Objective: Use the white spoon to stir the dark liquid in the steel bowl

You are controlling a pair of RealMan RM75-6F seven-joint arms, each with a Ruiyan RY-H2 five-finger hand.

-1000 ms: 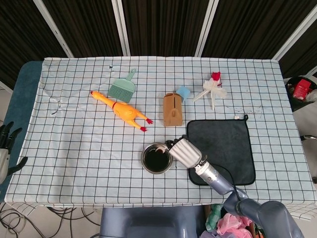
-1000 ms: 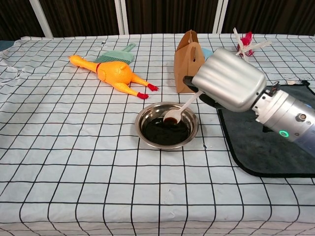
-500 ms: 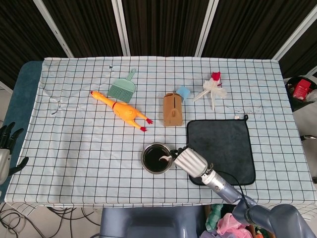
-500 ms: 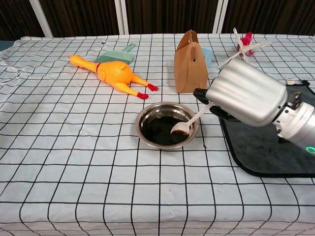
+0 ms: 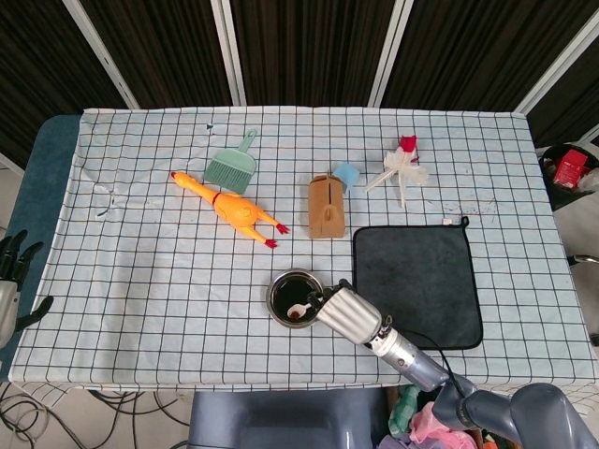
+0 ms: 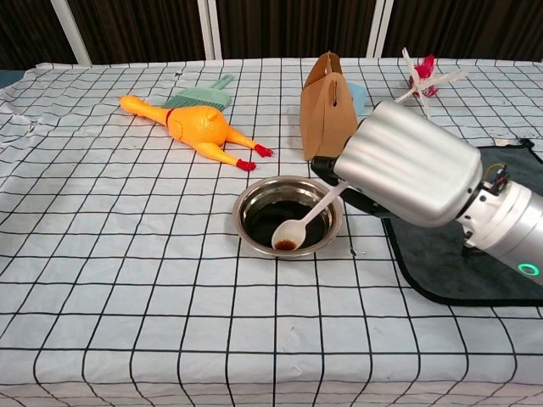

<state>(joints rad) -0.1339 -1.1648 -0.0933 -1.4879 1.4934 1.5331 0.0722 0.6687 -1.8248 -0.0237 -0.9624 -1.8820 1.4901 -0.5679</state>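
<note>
One hand (image 6: 407, 165), the right, grips the white spoon (image 6: 301, 222), tipped down into the steel bowl (image 6: 246, 199).

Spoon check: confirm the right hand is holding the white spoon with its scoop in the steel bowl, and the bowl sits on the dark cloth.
Not quite. The right hand does hold the white spoon in the steel bowl, but the chest view shows the bowl on the checked tablecloth, beside the dark cloth.

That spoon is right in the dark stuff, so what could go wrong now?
The right robot hand holds the white spoon with its tip near the front rim of the steel bowl; a push might tip the bowl or flick dark liquid onto the checked tablecloth.
</note>
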